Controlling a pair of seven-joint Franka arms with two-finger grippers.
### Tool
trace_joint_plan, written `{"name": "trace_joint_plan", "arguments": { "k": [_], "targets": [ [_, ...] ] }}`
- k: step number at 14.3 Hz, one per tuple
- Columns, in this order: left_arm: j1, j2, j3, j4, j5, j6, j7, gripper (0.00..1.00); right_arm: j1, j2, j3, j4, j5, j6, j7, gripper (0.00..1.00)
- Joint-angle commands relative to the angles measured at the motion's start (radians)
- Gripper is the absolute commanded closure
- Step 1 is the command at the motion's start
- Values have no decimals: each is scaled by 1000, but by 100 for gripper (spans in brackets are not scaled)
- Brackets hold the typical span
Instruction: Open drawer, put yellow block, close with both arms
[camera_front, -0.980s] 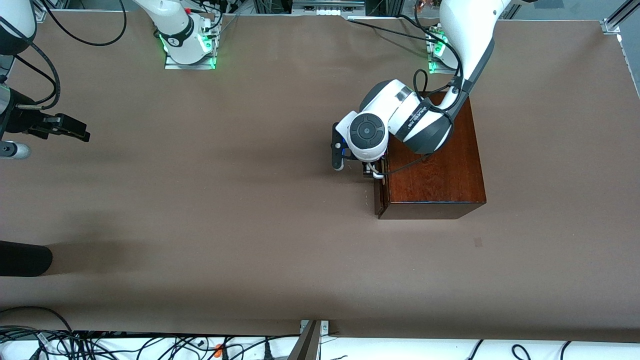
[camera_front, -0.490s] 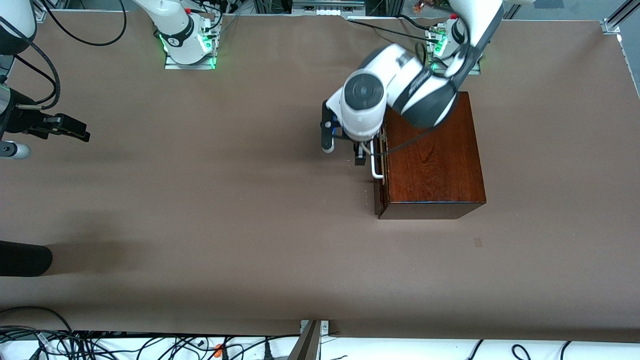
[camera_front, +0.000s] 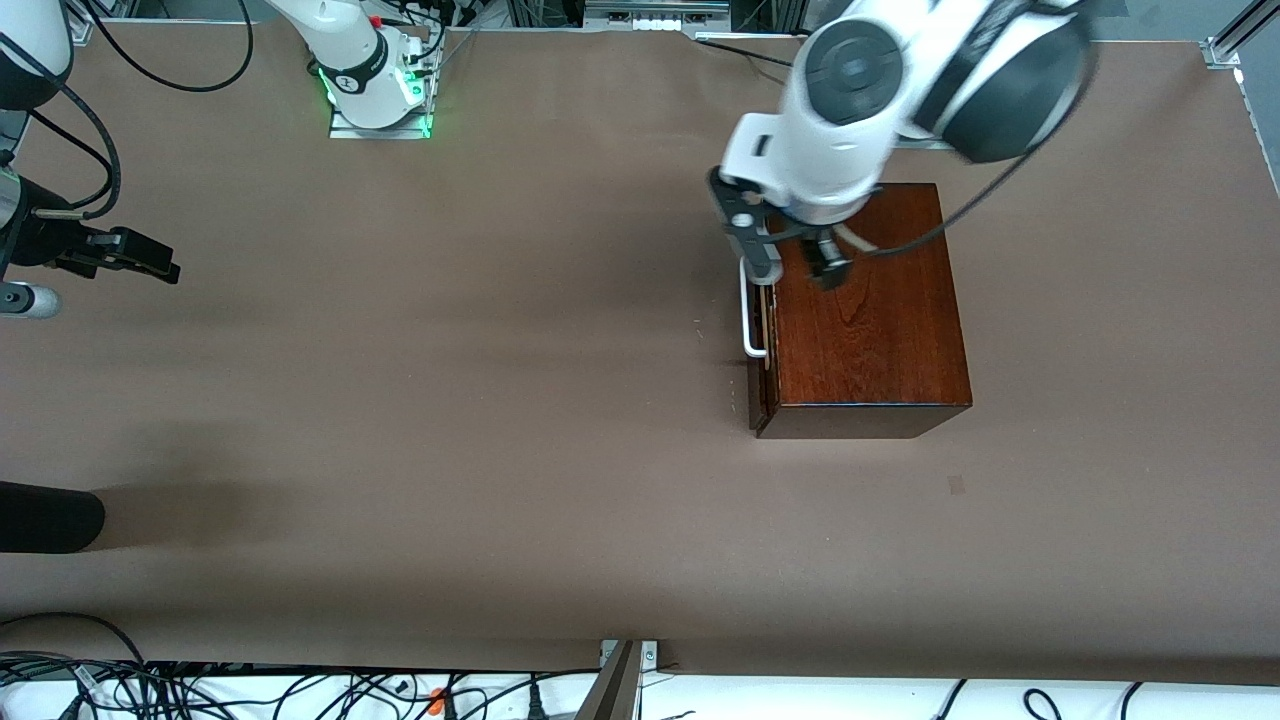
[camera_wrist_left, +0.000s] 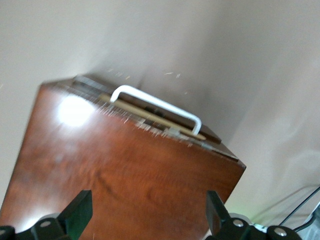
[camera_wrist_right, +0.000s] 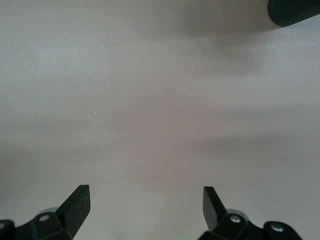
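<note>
The drawer (camera_front: 760, 390) looks nearly shut in its wooden box (camera_front: 870, 320), white handle (camera_front: 747, 325) free. Above the box top, the left gripper (camera_wrist_left: 147, 220) hangs wide open, empty. The right gripper (camera_wrist_right: 145, 207) waits open over bare table. The yellow block is not visible; a slightly open drawer could stay ajar.

my white arms (camera_front: 850, 110) with black grippers, reddish-brown grained wooden box (camera_front: 870, 320), white handle (camera_front: 750, 320) on its drawer (camera_front: 757, 390), plain brown table (camera_front: 400, 400), green-lit base (camera_front: 375, 100)
</note>
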Motion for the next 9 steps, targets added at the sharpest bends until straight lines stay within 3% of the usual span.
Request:
{"name": "trace_joint_plan", "arguments": {
  "k": [1,6,9],
  "targets": [
    [38,-61,37,16,27,-29,-98,0,-9,-7,5,0,-8,3,-16,0],
    [142,-222,181,-135,-67,46,-121,0,-9,-7,5,0,-9,3,-16,0],
    [153,-285,284,-230,-68,140,-260,0,-9,-7,5,0,-11,3,-16,0]
  ]
}}
